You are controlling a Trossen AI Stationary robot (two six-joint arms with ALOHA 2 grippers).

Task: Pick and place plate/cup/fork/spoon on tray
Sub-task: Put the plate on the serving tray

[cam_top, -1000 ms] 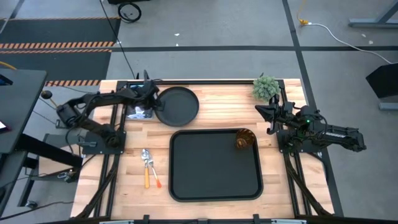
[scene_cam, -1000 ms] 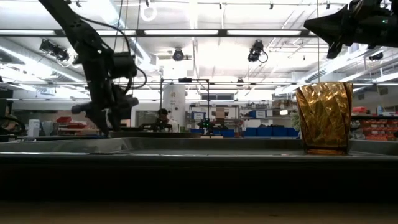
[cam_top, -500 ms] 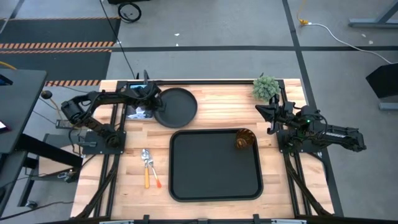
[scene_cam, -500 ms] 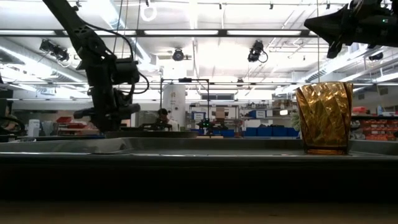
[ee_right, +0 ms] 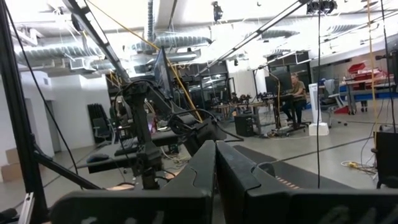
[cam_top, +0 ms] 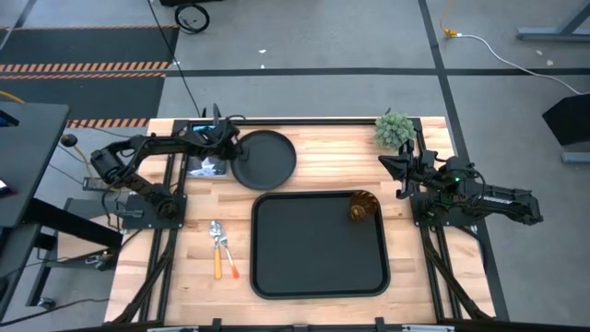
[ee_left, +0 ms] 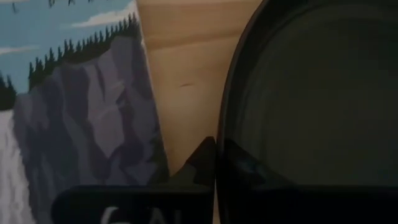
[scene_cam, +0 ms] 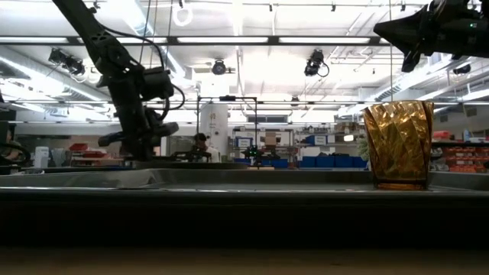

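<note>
The round black plate (cam_top: 267, 159) lies on the wooden table behind the black tray (cam_top: 313, 267). My left gripper (cam_top: 228, 150) is shut on the plate's left rim. The amber cup (cam_top: 361, 207) stands upright in the tray's far right corner. The spoon (cam_top: 218, 251) and the fork (cam_top: 229, 256) lie side by side on the table left of the tray. My right gripper (cam_top: 387, 167) hangs shut and empty above the table's right side, beyond the cup. My left gripper pinches the plate's left rim (ee_left: 222, 134) between its two fingers, one finger (ee_left: 200, 163) outside the rim and the other inside the plate. The fingers come down from above on the plate's left side. The plate lies flat.
A blue-and-white picture card (cam_top: 203, 166) lies right beside the plate's left edge, under my left arm. A small green plant (cam_top: 394, 129) stands at the far right corner. The tray's middle and near half are bare.
My left gripper has shut, taking hold of the plate's left rim. It has also shifted a little toward the plate.
</note>
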